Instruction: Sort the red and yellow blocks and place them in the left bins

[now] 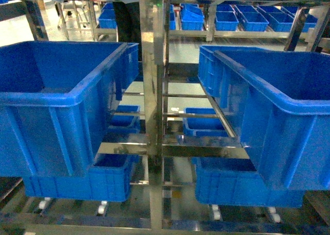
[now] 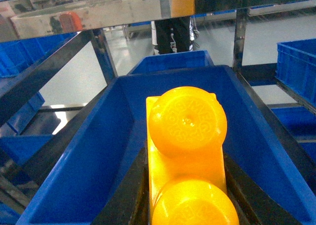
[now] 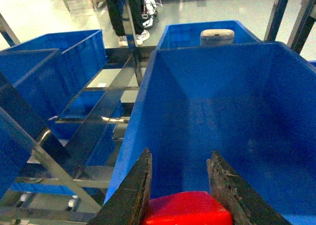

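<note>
The left pincer (image 2: 185, 205) clamps the yellow block (image 2: 186, 151), its stud lettering too blurred to read; the right pincer (image 3: 180, 185) grips the red block (image 3: 187, 209) over a blue bin (image 3: 222, 106).

The studded block (image 2: 186, 158) is glossy orange-yellow; the plain block (image 3: 186, 208) is bright red; the crates (image 1: 56, 98) are saturated blue. The gripper fingers (image 3: 132, 193) are black, scuffed grey; the rack frame (image 1: 153, 90) is silvery metal.
</note>
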{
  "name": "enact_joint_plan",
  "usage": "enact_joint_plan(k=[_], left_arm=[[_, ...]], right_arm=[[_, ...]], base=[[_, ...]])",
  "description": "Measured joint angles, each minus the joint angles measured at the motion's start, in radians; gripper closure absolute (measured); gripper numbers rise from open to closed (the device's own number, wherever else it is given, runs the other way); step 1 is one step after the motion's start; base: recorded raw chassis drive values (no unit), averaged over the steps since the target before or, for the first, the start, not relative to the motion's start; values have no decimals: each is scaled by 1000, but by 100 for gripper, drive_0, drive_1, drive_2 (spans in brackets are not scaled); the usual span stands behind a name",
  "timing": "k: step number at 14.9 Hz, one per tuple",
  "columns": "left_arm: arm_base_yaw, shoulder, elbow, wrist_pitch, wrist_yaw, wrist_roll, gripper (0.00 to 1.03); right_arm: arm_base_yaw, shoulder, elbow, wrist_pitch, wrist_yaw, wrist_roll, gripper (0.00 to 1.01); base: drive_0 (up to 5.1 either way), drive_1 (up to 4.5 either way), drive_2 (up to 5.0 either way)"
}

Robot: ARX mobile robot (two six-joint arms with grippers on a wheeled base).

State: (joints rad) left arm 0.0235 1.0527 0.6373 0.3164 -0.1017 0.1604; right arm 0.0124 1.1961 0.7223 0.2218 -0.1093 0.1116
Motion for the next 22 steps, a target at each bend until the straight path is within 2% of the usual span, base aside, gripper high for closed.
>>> enact_joint_plan(k=[8, 9, 10, 11, 12, 14, 15, 18, 20, 21, 22], left_arm=[[0, 5, -2, 3, 1, 0, 76], [0, 5, -2, 3, 1, 0, 76], [0, 5, -2, 3, 0, 0, 76], [0, 5, -2, 3, 1, 0, 76], [0, 5, -2, 2, 1, 0, 76], [0, 5, -2, 3, 1, 0, 76], [0, 5, -2, 3, 1, 0, 76], [0, 5, -2, 3, 1, 0, 76], [0, 5, -2, 3, 1, 0, 76], [0, 5, -2, 3, 1, 0, 76], [0, 5, -2, 3, 1, 0, 76]], right_arm=[[0, 6, 0, -2, 0, 0, 73], [-2, 6, 1, -15, -12, 3, 73], [-14, 35, 18, -36, -53, 34, 73], [-20, 98, 67, -69, -63, 54, 73], [-20, 167, 116, -89, -66, 57, 73], [-34, 340, 251, -142, -101, 56, 73], [-48, 426, 306, -142, -95, 50, 73], [-116, 653, 427, -150, -37, -27, 73], [-131, 787, 517, -114, -13, -31, 73], [-116, 887, 594, -7, 40, -69, 73], [-116, 920, 618, 37, 59, -114, 73]], base=[[0, 0, 0], [0, 0, 0], [0, 0, 0], [0, 0, 0], [0, 0, 0], [0, 0, 0], [0, 0, 0], [0, 0, 0], [0, 0, 0], [0, 0, 0], [0, 0, 0]])
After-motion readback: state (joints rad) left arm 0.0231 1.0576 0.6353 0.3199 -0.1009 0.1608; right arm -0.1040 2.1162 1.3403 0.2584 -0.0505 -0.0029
